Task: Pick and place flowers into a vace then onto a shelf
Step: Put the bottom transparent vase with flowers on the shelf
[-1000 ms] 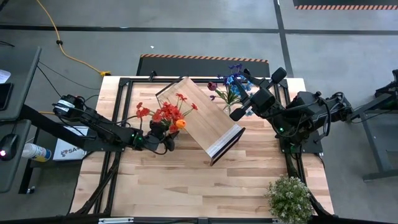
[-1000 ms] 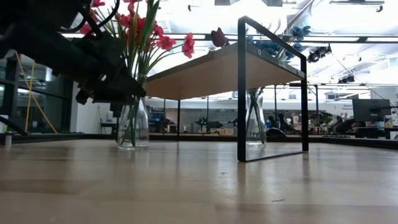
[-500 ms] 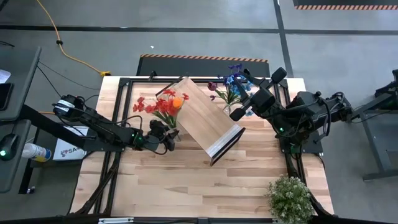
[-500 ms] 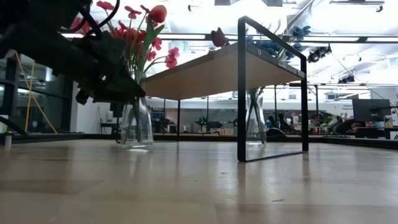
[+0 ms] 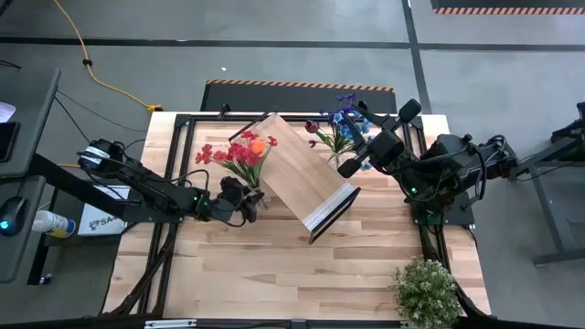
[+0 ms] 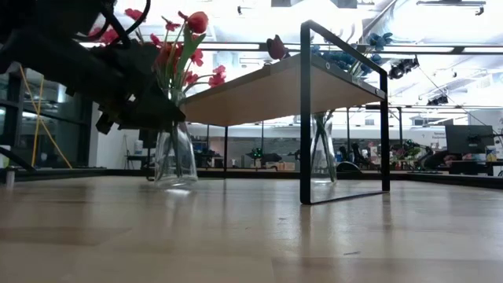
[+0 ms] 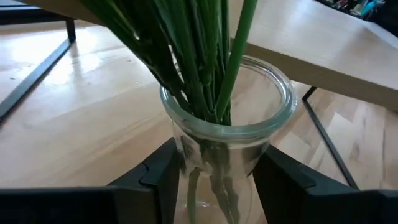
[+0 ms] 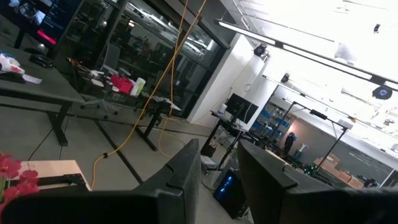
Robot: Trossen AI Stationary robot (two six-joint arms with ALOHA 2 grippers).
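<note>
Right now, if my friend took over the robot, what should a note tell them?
Left gripper: its fingers sit on either side of the glass vase holding the red and orange flowers, beside the shelf; whether the grip is firm is unclear.
Right gripper: raised, holding nothing, near the second vase with the blue and purple flowers.
Done: flowers are in both vases.
Left: neither vase is on the shelf; both stand on the table.

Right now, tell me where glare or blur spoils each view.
Low view: bright ceiling lights wash out the top, and the shelf is backlit. Left wrist view: the glass vase rim is sharp, its lower body and the stems softer. Right wrist view: ceiling overexposed. High view: even light.
</note>
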